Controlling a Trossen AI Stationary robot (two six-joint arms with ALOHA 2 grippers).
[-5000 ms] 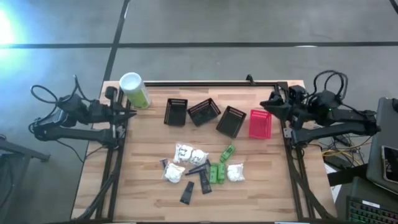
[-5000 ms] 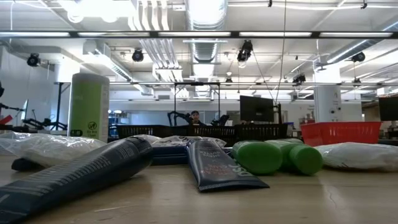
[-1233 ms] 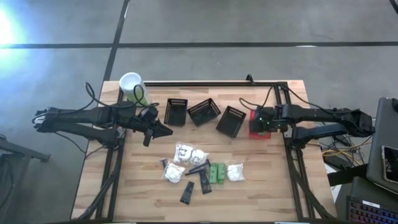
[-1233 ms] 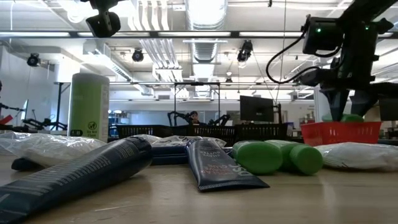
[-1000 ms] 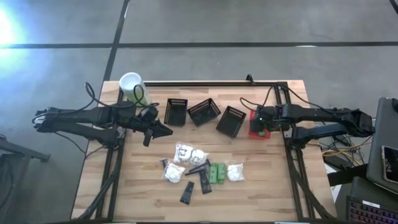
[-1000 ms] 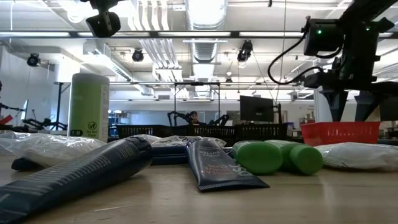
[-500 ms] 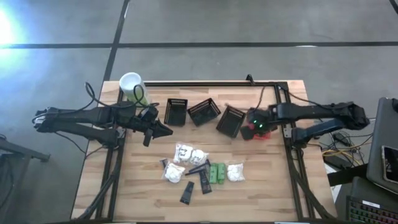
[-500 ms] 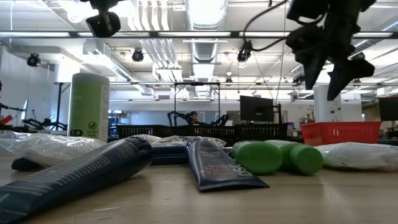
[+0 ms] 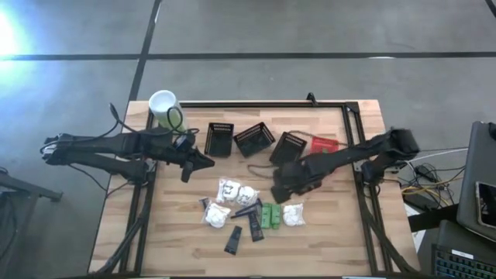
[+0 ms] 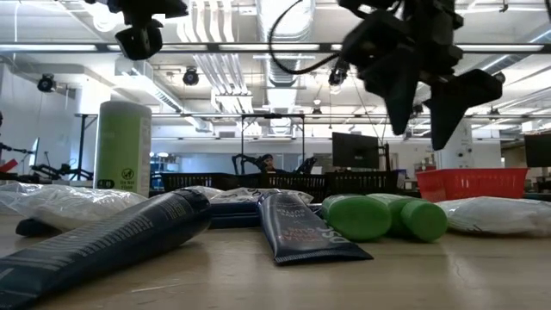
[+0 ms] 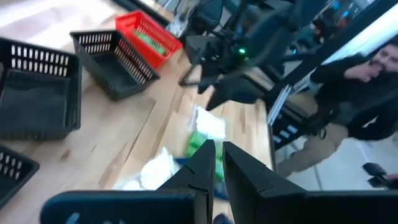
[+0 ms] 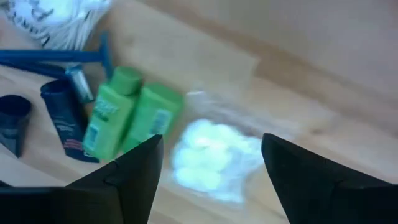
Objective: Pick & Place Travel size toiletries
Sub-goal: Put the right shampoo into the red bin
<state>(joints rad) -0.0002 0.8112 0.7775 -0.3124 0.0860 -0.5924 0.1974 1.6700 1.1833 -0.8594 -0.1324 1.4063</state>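
- No word, brand or number can be read anywhere
- The tall pale-green canister [image 10: 122,146] carries a small round dark mark low on its side, too small to make out
- The green tubes [image 12: 127,119] bear pale labels, their print blurred

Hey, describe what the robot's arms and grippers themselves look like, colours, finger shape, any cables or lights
Both arms are dark, slim and jointed. The left gripper has two flat black fingers that taper to blunt tips. The right gripper has broad, black wedge-shaped fingers. Loose black cables loop along each arm, and a small green light glows on the right arm's wrist.
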